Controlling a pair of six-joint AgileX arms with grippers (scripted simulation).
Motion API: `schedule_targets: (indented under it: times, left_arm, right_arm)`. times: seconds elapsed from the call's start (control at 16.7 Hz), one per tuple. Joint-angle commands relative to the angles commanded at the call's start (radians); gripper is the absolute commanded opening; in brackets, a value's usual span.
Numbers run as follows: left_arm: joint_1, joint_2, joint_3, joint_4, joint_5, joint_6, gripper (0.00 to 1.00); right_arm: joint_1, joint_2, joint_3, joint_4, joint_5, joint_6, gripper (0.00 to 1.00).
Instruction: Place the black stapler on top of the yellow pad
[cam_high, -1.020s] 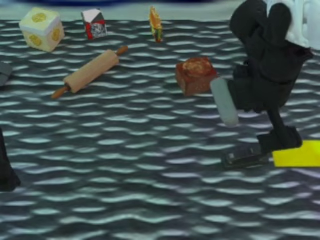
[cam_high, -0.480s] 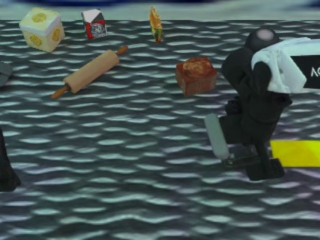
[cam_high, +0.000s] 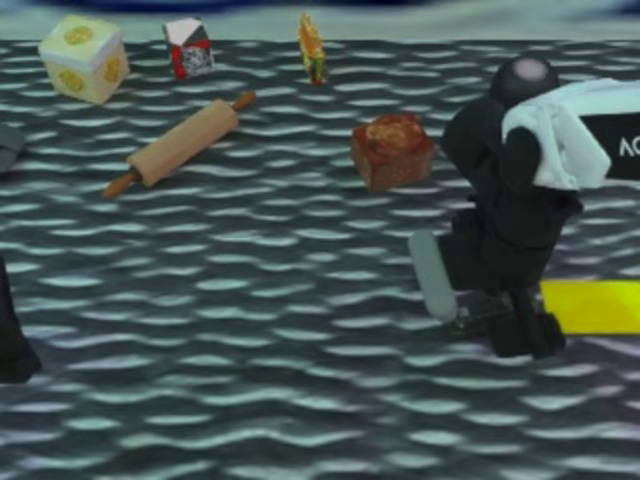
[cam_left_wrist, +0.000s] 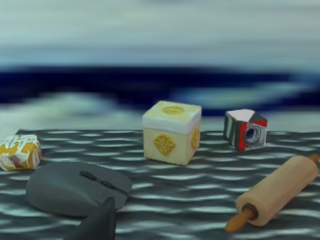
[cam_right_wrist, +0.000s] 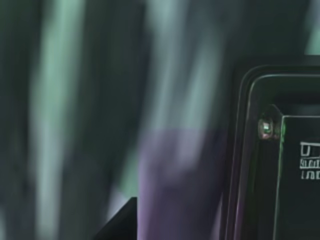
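The worktop (cam_high: 250, 330), covered in a rippled dark grey and pale pattern, filled the top view. The right arm (cam_high: 520, 170) was the largest thing on it, a black and white bulk reaching in from about three o'clock and bending down toward the worktop near four o'clock. Its right gripper (cam_high: 515, 320) sat low over the black stapler (cam_high: 480, 313), of which only a short dark end showed at the gripper's nine o'clock side; whether the fingers were clenched on it could not be told from above. In the right wrist view the stapler (cam_right_wrist: 280, 160) filled the edge of the picture very close to the camera.

The yellow pad (cam_high: 592, 306) lay flat just beside the gripper at its three o'clock, running off the picture's edge, and the stapler was beside it rather than on it.

The left arm (cam_high: 12, 335) was parked at nine o'clock, its gripper not distinguishable.

A rolling pin (cam_high: 180, 143) lay slanted toward ten o'clock, a brown cake block (cam_high: 392, 150) near one o'clock, a cream cube (cam_high: 84, 57) with yellow circles at eleven o'clock.
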Motion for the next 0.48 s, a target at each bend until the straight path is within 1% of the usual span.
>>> schedule_targets:
  times: [0.48]
  left_arm:
    - [0.000,0.000,0.000,0.000,0.000,0.000,1.00]
  right_arm:
    - [0.000,0.000,0.000,0.000,0.000,0.000,0.10]
